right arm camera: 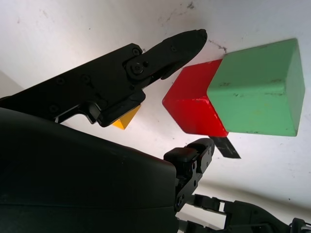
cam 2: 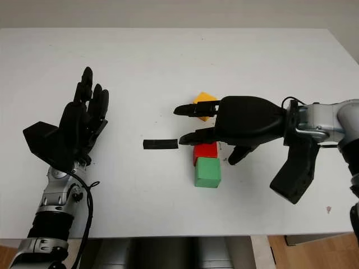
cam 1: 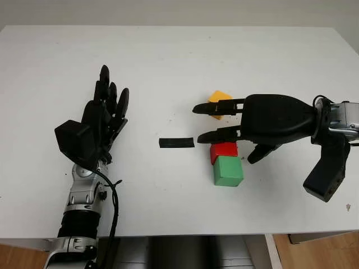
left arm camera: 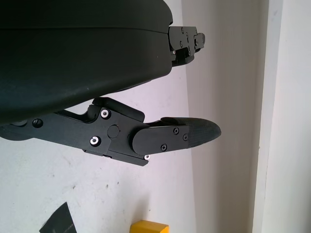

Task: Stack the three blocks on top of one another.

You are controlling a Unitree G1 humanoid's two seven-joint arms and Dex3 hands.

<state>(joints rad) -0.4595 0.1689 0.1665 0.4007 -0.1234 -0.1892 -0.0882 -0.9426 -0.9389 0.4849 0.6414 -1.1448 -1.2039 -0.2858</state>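
**Right hand poised over the blocks**

The open right hand (cam 1: pixel 224 120) hovers over the red block (cam 1: pixel 224 151). The green block (cam 1: pixel 228 171) touches the red block's near side; the yellow block (cam 1: pixel 219 101) sits just beyond. A closing grasp might nudge green. The left hand (cam 1: pixel 104 120), open, waits well left on the bench (cam 1: pixel 168 61).

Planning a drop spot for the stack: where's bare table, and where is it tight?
Free: the stretch between the left hand and the black strip, the far table, and the near edge below the green block. Crowded: the right hand sits over the yellow block and red block, which touches the green.
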